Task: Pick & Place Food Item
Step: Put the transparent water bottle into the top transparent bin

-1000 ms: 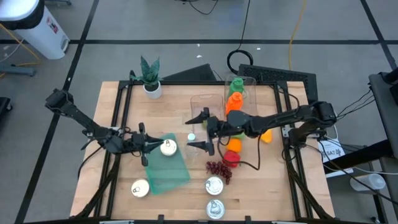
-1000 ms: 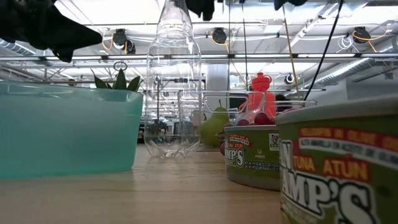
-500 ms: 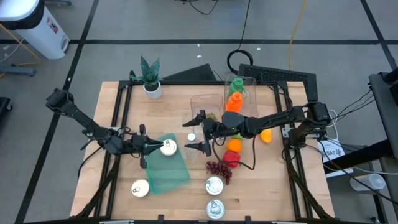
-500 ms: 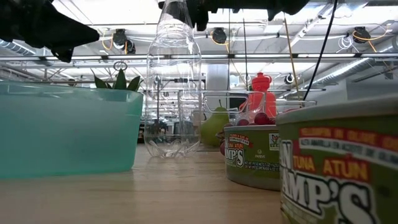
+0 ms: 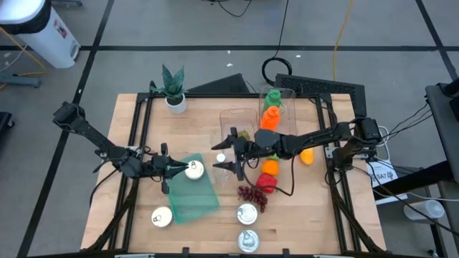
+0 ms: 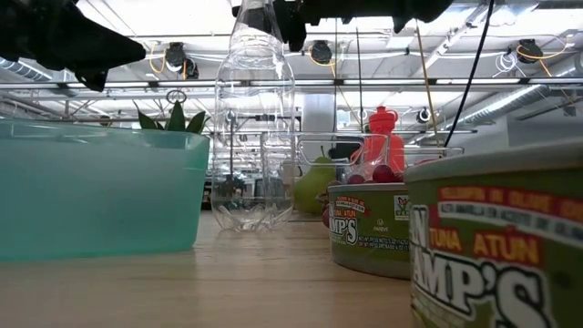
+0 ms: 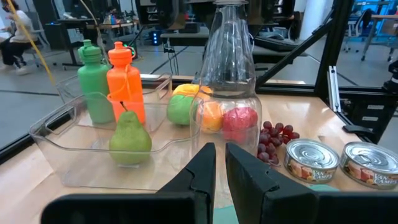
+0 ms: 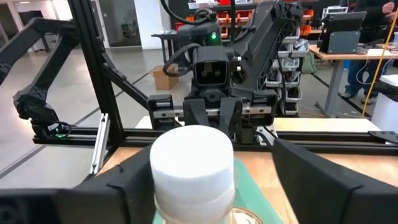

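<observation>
The left gripper (image 5: pixel 172 169) hangs over the teal tray (image 5: pixel 195 197) with its fingers nearly closed, a tuna can (image 5: pixel 193 170) just ahead of it. Moving right, the clear bottle (image 6: pixel 255 118) stands upright on the table near the tray, and the right gripper (image 5: pixel 225 152) sits at its neck, a finger on either side of the white cap (image 8: pixel 191 154), not yet pinching it. The bottle looks light and tall, so I'd worry an off-centre squeeze could tip it toward the tray or nudge it into the clear bin (image 7: pixel 93 143) holding the pear (image 7: pixel 130 140). Compared with a second ago, the right gripper's fingers have narrowed.
</observation>
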